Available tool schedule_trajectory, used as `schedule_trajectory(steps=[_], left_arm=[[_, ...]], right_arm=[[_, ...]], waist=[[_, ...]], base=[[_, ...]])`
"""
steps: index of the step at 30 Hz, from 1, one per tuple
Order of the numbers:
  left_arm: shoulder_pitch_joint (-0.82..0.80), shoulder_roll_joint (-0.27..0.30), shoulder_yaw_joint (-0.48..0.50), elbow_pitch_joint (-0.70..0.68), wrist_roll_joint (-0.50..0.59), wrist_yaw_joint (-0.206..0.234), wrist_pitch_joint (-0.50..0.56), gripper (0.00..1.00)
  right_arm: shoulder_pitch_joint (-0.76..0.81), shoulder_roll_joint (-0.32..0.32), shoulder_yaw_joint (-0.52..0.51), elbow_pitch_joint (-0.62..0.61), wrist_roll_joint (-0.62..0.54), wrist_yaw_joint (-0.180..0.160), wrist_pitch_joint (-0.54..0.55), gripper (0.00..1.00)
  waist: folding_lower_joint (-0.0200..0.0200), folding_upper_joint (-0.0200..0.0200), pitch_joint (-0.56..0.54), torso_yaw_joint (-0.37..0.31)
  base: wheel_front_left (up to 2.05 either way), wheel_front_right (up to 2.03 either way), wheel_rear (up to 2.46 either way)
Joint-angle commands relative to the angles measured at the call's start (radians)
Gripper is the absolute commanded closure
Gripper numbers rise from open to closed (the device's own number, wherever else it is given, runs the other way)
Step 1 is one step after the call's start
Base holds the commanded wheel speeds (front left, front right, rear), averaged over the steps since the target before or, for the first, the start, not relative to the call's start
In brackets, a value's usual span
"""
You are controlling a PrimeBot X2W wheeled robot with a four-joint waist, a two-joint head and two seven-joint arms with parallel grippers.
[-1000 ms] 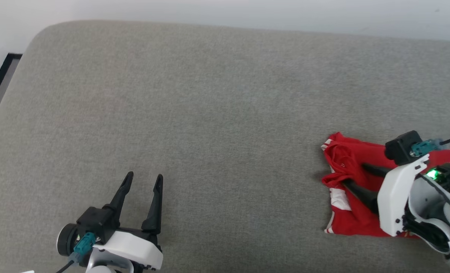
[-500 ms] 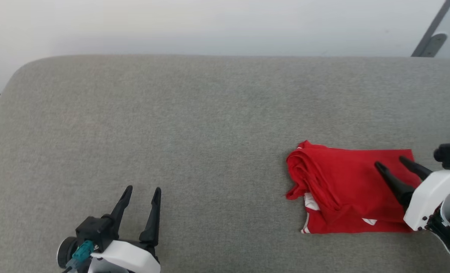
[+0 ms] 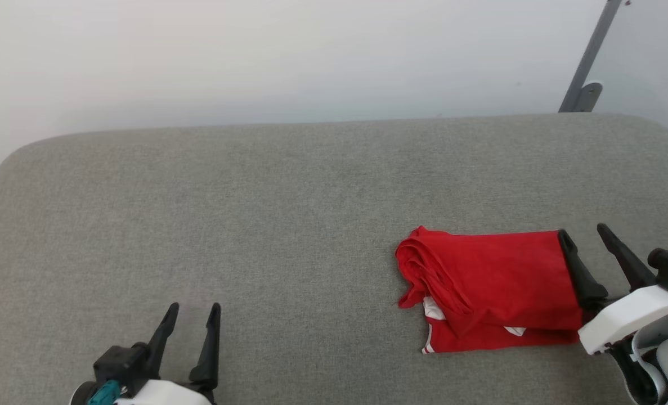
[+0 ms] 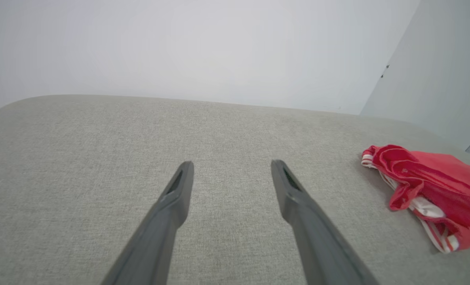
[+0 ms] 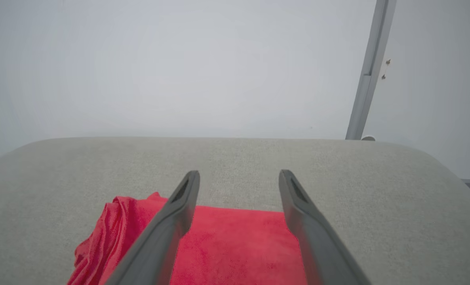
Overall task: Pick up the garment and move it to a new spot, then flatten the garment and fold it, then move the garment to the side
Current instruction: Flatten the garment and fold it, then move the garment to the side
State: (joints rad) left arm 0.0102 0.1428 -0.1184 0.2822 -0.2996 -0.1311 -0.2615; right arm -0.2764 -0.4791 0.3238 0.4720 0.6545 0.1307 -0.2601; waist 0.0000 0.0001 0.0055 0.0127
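- A grey fabric surface (image 3: 288, 214) with rounded corners runs wall to wall; behind it are a pale wall (image 3: 266, 56) and, far right, a slanted grey post (image 3: 590, 62).
- The garment (image 3: 491, 281) lies folded, near right on the surface, with white trim showing at its near-left edge.
- Right end effector (image 3: 581, 230): wide, empty, at the garment's right edge; whether its left finger touches the cloth I cannot tell. Its white housing hides the garment's near-right corner.
- Left end effector (image 3: 194, 307): wide, empty, near left, its body cut off by the bottom edge.
- A second ago the right fingers lay over the garment; now they are back at its edge. The head camera has tilted up, showing more wall.
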Motion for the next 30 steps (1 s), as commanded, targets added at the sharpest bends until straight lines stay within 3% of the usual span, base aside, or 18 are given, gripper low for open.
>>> schedule_trajectory(steps=[1,6,16,30], left_arm=[[0.018,0.006,0.008,-0.007,-0.006,0.001,-0.005,0.00],[0.051,0.008,0.029,-0.042,0.008,0.001,-0.005,0.00],[0.141,-0.017,0.072,-0.124,0.045,0.001,-0.005,0.00],[0.148,-0.040,0.084,-0.158,0.058,0.001,-0.005,0.00]], right_arm=[[0.013,0.016,-0.018,-0.020,-0.018,0.000,-0.005,0.00],[0.137,0.111,-0.156,-0.122,-0.112,0.000,-0.005,0.00],[0.324,0.165,-0.318,-0.254,-0.191,0.000,-0.006,0.00],[0.355,0.168,-0.338,-0.278,-0.215,0.000,-0.006,0.00]], waist=[[0.0000,-0.0001,-0.005,-0.005],[0.0000,-0.0001,-0.012,-0.004],[0.0000,-0.0001,-0.010,0.003],[0.0000,-0.0001,0.000,0.010]], base=[[0.00,0.00,0.00],[0.00,0.00,0.00],[0.00,0.00,0.00],[0.00,0.00,0.00]])
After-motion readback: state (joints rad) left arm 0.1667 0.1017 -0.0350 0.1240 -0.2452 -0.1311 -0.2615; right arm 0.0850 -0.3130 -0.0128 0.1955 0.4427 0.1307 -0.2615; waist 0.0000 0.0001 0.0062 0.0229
